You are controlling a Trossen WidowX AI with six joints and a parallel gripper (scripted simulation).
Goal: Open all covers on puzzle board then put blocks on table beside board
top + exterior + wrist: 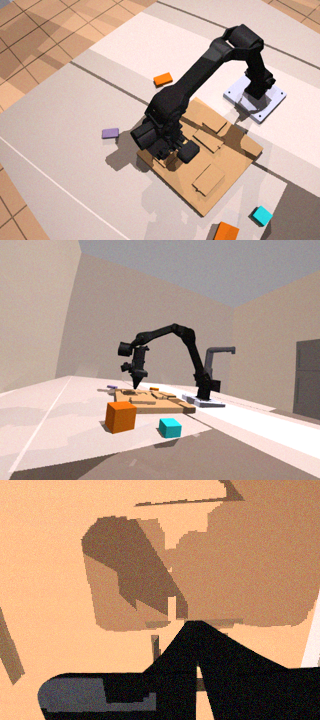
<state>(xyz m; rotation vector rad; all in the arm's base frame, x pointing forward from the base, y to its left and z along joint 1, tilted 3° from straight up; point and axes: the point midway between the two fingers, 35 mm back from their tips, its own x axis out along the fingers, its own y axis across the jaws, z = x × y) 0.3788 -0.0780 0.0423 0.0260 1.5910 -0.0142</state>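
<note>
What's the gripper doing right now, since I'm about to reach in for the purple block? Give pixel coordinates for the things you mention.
Gripper (178, 151) (134, 388) (194, 628): closed, holding nothing, fingertips pointing down at the puzzle board (232, 165) (160, 409) (45, 605).

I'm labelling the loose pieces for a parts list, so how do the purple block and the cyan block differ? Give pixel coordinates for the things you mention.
The purple block (110, 133) (112, 386) is a flat slab, while the cyan block (262, 215) (170, 428) is chunkier and closer to a cube. From above, the purple block's top is a clear oblong, the cyan block's nearly square. The purple block lies on the far side of the board in the exterior view, the cyan block on the near side. Both rest off the board.
</note>
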